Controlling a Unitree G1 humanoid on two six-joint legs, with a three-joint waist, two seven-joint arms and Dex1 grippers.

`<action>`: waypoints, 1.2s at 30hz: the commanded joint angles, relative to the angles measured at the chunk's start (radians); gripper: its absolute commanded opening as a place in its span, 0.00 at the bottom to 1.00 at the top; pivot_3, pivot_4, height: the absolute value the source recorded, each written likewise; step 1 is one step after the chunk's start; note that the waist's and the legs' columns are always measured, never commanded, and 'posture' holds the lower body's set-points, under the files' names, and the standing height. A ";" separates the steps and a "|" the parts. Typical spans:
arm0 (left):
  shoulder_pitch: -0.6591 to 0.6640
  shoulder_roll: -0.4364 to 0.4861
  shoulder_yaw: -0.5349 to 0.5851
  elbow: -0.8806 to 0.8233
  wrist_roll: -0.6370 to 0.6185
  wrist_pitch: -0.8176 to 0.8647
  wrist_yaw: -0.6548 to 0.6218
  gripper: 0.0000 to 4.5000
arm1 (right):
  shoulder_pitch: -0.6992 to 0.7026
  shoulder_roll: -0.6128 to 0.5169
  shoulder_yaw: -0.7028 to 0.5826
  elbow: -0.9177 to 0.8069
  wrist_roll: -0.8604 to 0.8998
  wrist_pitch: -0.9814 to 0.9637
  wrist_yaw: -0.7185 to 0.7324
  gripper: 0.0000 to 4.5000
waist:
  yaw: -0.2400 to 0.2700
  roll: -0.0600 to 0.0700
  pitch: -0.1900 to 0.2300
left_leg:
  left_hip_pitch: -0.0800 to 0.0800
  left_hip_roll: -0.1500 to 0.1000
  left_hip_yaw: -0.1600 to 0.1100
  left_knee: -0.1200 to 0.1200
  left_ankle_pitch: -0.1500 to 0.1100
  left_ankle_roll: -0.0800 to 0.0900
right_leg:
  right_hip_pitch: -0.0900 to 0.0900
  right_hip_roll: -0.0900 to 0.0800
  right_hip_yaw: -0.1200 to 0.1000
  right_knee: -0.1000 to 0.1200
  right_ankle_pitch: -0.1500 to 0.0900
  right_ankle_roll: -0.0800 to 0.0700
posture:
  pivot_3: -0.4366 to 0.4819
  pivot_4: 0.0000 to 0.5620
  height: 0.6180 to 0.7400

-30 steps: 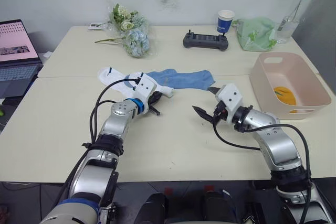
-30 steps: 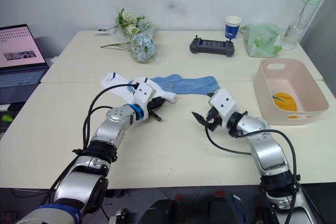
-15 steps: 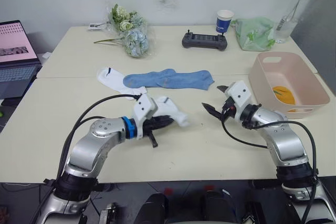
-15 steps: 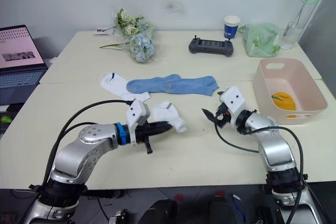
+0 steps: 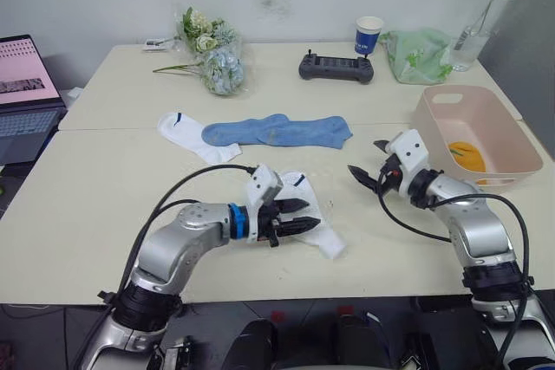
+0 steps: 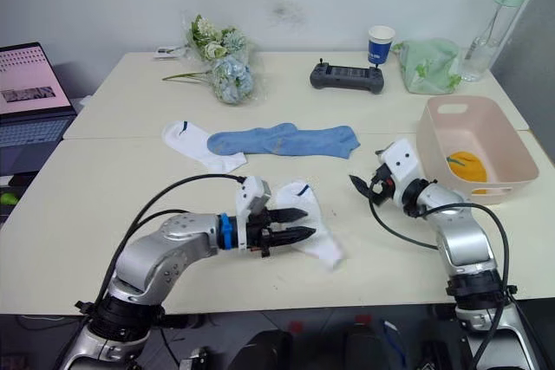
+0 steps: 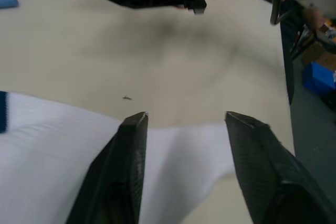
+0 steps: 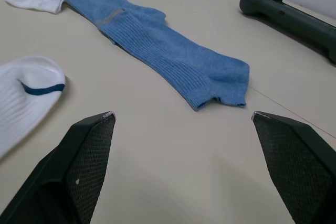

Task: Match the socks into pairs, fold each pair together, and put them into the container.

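Resting over a white sock (image 5: 314, 224) near the table's (image 5: 104, 214) front edge, the left gripper (image 5: 303, 214) is spread apart. Right gripper (image 5: 368, 169), likewise unclenched, hovers beside the pink container (image 5: 512, 149). Blue socks (image 5: 277, 130) and another white sock (image 5: 182, 130) lie behind.

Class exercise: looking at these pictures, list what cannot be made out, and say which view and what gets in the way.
- Orange socks in the container: head views, its wall hides part; count unclear.
- White sock: left pincer covers part.
- Laptop: cut by the edge.
- Paper cup print: too small.
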 commanded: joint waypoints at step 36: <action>-0.259 -0.076 0.031 0.651 0.344 -0.465 -0.073 0.00 | 0.159 -0.091 0.094 -0.377 0.474 0.543 0.219 0.01 | 0.011 -0.001 0.000 | 0.000 -0.001 -0.002 0.001 0.000 0.000 | 0.001 -0.001 -0.003 -0.001 0.000 0.000 | 0.48 0.27 1.00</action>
